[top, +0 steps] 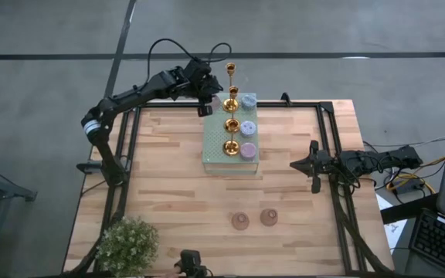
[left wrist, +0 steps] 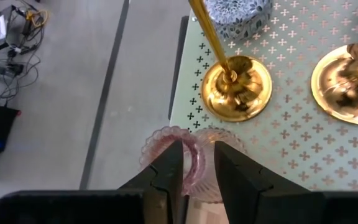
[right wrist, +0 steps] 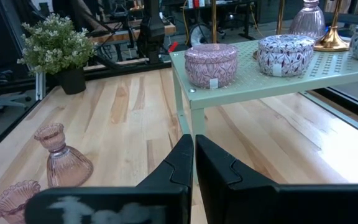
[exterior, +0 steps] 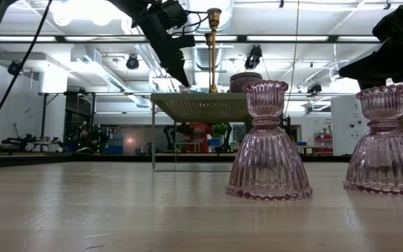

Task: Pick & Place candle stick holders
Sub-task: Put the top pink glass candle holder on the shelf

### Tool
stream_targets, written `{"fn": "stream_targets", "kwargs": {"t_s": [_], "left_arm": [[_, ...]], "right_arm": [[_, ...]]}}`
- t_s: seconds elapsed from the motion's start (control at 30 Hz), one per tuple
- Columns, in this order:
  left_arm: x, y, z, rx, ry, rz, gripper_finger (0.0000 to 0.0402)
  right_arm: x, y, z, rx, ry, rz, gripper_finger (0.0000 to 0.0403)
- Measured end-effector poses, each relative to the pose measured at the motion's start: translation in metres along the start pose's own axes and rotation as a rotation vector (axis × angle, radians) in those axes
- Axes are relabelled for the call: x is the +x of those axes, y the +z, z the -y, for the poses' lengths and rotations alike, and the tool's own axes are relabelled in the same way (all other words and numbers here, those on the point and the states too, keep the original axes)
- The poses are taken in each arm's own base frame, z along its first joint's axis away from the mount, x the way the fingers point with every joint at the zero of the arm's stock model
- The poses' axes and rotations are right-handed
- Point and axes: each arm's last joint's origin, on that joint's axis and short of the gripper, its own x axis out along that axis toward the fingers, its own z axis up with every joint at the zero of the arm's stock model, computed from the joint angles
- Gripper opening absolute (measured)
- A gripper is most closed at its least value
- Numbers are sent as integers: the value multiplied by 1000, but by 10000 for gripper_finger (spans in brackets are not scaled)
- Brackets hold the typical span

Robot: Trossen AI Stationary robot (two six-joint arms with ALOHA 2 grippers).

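Two arms worked over the wooden tabletop (top: 176,177), where the pale green perforated stand (top: 216,154) carried most of the candle stick holders. The potted plant (top: 127,244) sat at the near left corner. At the stand's far left corner, the left hand (left wrist: 197,168) straddled the rim of a pink glass holder (left wrist: 194,163), its fingers slightly apart with one inside the cup and one outside. The right hand (right wrist: 193,163) waited at the right edge, pressed together and empty. Three gold holders (top: 231,125) stood in a row down the stand, round patterned tins beside them. Two more pink glass holders (top: 254,219) stood on the tabletop nearer the front. Judged from here, the glass holder stood so close to the stand's edge that a careless withdrawal could tip it off, or knock the tall gold stem just beside it.
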Motion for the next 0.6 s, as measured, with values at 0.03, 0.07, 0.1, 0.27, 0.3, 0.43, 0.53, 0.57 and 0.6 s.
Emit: {"fn": "stream_targets", "kwargs": {"t_s": [0.03, 0.07, 0.1, 0.27, 0.3, 0.43, 0.53, 0.57, 0.6], "left_arm": [[0, 0, 0, -1, 1, 1, 94], [0, 1, 0, -3, 3, 5, 94], [0, 1, 0, -3, 5, 8, 94], [0, 1, 0, -3, 3, 10, 94], [0, 1, -1, -4, 1, 18, 94], [0, 4, -1, -6, -6, 53, 94], [0, 5, -1, -8, -16, 69, 94], [0, 5, -1, -8, -16, 71, 94], [0, 5, -1, -8, -16, 71, 94]], "right_arm": [[0, 0, 0, 0, 0, 0, 13], [0, 0, 0, 0, 0, 0, 13], [0, 0, 0, 0, 0, 0, 13], [0, 0, 0, 0, 0, 0, 13], [0, 0, 0, 0, 0, 0, 13], [0, 0, 0, 0, 0, 0, 13], [0, 0, 0, 0, 0, 0, 13], [0, 0, 0, 0, 0, 0, 13], [0, 0, 0, 0, 0, 0, 13]]}}
